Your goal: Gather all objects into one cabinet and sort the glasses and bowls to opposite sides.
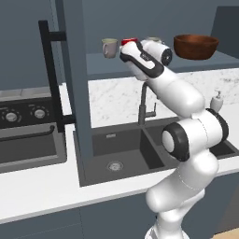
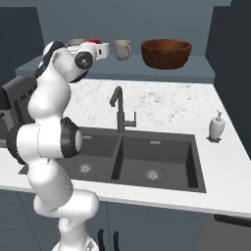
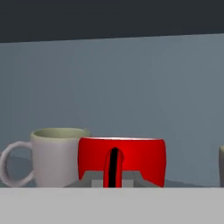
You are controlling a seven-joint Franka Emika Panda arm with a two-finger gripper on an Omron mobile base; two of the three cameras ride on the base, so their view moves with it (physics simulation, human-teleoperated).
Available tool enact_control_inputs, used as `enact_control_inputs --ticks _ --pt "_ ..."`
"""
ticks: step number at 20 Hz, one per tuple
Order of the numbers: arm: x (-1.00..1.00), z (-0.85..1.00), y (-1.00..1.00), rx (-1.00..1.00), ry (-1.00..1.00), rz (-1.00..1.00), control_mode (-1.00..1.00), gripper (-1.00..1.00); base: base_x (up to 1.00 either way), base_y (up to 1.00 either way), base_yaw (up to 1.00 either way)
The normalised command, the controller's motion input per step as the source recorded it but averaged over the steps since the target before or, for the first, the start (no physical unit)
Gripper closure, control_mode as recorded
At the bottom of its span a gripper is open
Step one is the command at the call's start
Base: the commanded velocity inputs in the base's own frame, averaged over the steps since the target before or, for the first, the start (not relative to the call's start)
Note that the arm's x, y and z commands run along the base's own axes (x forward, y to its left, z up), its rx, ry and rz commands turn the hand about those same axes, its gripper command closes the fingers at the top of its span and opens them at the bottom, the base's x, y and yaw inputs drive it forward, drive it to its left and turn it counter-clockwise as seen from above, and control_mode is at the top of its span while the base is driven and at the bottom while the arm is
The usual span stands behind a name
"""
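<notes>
The bright red cup (image 3: 140, 159) stands on the shelf of the open blue-grey cabinet (image 1: 100, 64), and my grey fingers are at its handle, which points toward me and shows a dark strip. A beige mug (image 3: 57, 155) stands touching or nearly touching the cup's left side, handle outward. Another mug's edge (image 3: 222, 166) shows at the far right. From the base, the red cup (image 1: 130, 41) sits between a mug (image 1: 109, 47) and my hand (image 1: 135, 53). The wide brown bowl (image 1: 196, 46) rests at the shelf's right end, apart from them. From the other side: red cup (image 2: 93, 42), mugs (image 2: 122, 49) (image 2: 76, 42), bowl (image 2: 166, 53).
The cabinet door with its black bar handle (image 1: 49, 70) stands swung open to the left. Below are a marble counter, a double sink (image 2: 157, 157) with a black faucet (image 2: 117, 110), a white soap dispenser (image 2: 216, 126) and a stove (image 1: 23, 114).
</notes>
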Motion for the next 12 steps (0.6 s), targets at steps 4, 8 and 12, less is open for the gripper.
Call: enact_control_inputs --ticks 4,8,12 --pt "0.00 -0.11 0.00 0.00 0.00 0.00 -1.00 1.00 0.00 0.00 0.00" --pt "0.00 -0.06 -0.16 0.01 0.09 0.00 -1.00 1.00 0.00 0.00 0.00" --pt "0.00 0.00 -0.05 0.01 0.01 0.00 -1.00 1.00 0.00 0.00 0.00"
